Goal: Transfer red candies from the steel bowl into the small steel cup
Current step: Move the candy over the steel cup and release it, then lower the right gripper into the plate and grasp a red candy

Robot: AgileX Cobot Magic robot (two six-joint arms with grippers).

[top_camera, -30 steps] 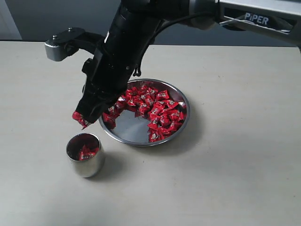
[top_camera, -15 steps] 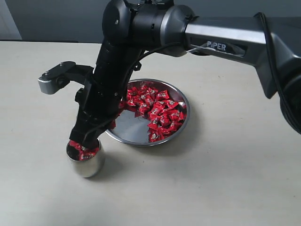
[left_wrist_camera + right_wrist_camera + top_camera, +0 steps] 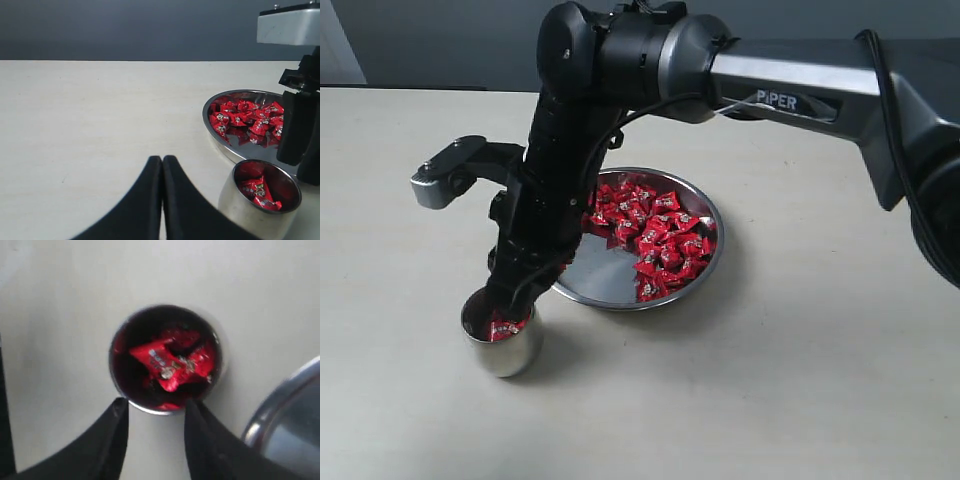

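The right gripper (image 3: pixel 510 298) hangs tips-down just above the mouth of the small steel cup (image 3: pixel 510 358), at the end of the black right arm (image 3: pixel 560 170), which reaches across from the right side of the exterior view. In the right wrist view its two black fingers (image 3: pixel 116 437) stand apart with bare bench showing between them; the right gripper (image 3: pixel 156 407) is open and holds nothing. Straight below it, the cup (image 3: pixel 112 360) contains a few red candies (image 3: pixel 170 365), their crinkled foil catching the light.

The cup stands upright on the pale bench (image 3: pixel 800 380), just beside the steel bowl (image 3: pixel 605 275) but not touching it. Most of the red candies (image 3: pixel 660 235) lie in the bowl, heaped along the far and right parts of it, while the near left part of its mirror bottom is bare.

The left gripper (image 3: pixel 162 161) is closed, its black fingers pressed together with nothing between them. It sits well above the bench, out of the exterior view. From this side the cup's candies (image 3: pixel 259 191) sit well below the rim, and the bowl (image 3: pixel 207 117) lies behind it with its candies (image 3: pixel 245 115) piled inside.
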